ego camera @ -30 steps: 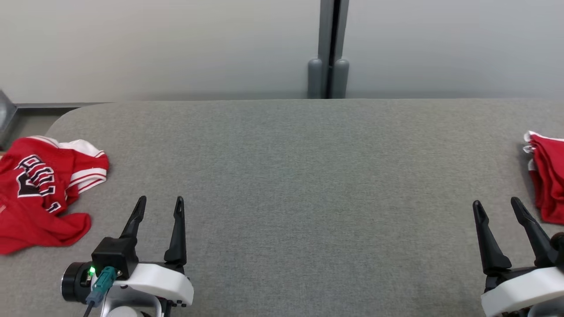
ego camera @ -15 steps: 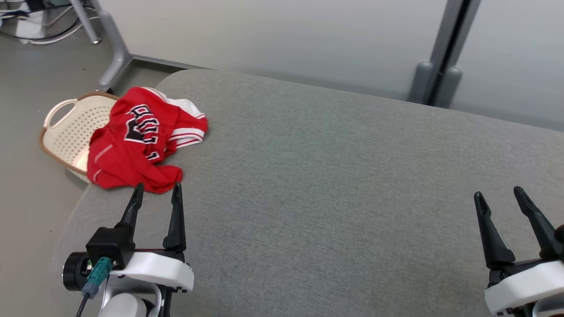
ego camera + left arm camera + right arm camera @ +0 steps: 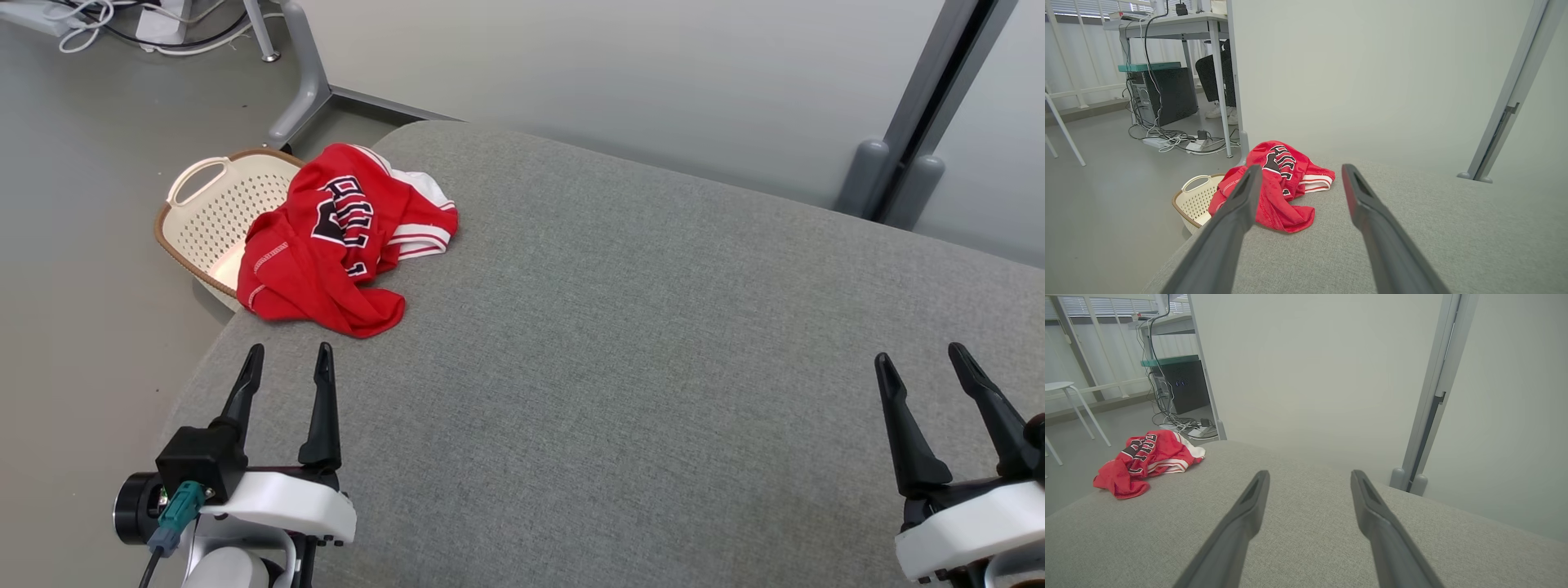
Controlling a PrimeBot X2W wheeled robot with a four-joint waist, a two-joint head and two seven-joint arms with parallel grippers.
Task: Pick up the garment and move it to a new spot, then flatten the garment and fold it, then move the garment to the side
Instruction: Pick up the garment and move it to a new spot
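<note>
The garment [image 3: 339, 241] is a crumpled red jersey with white trim and black lettering. It lies on the far left corner of the grey padded table [image 3: 653, 343] and hangs partly over its edge. In the left wrist view the garment [image 3: 1280, 185] sits just beyond the fingers, and the right wrist view has the garment [image 3: 1145, 461] at the far left. My left gripper [image 3: 287, 361] is open and empty, a short way in front of the jersey. My right gripper [image 3: 918, 359] is open and empty near the table's right side.
A cream perforated basket [image 3: 214, 220] with a brown rim stands on the floor beside the table's left corner, partly under the jersey. Cables [image 3: 1180, 141] and a desk leg [image 3: 298, 90] lie on the floor beyond. A pale partition wall [image 3: 612, 73] runs behind the table.
The head camera has turned left, so the jersey and basket now sit further into the picture. A second red cloth at the right edge has left the picture. Both grippers remain open.
</note>
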